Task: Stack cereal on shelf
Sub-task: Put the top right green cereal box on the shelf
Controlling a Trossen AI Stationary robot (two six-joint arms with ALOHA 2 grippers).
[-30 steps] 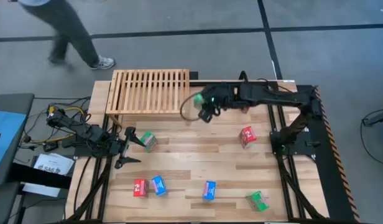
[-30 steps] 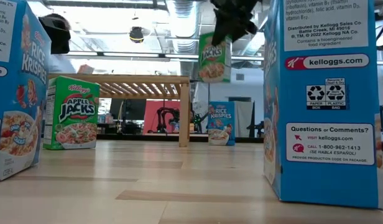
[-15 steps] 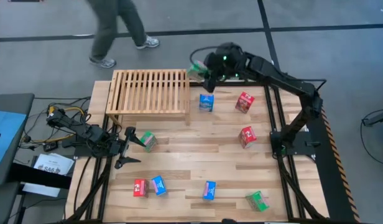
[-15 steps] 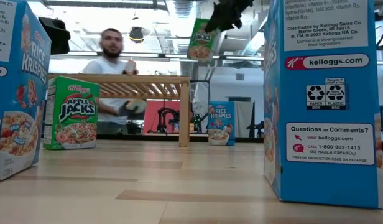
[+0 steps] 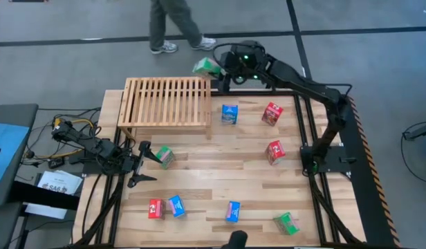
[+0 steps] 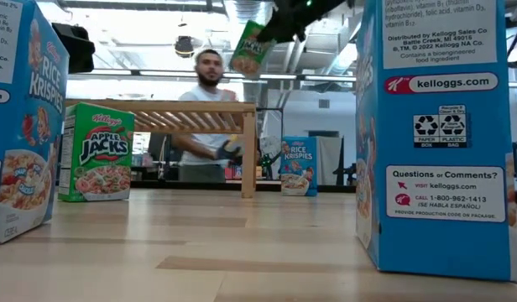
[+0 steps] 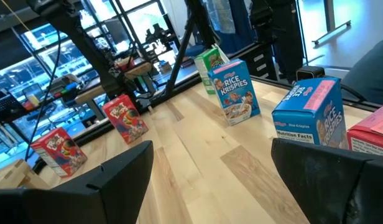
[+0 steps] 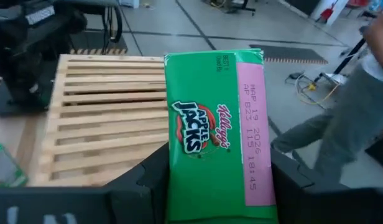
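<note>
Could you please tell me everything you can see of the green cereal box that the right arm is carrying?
The green cereal box is a small printed cardboard Apple Jacks carton with a pink date panel on its top flap. The right gripper is shut on it, holding it tilted in the air above the far right corner of the slatted wooden shelf, touching nothing else.

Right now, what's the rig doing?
The right gripper holds a green box in closed jaws, up in the air near the far right corner of the shelf. The shelf top is bare. The left gripper waits low at the table's left, jaws open, beside another green box. Seven more boxes are in view on the table. A person walks past behind the table.
</note>
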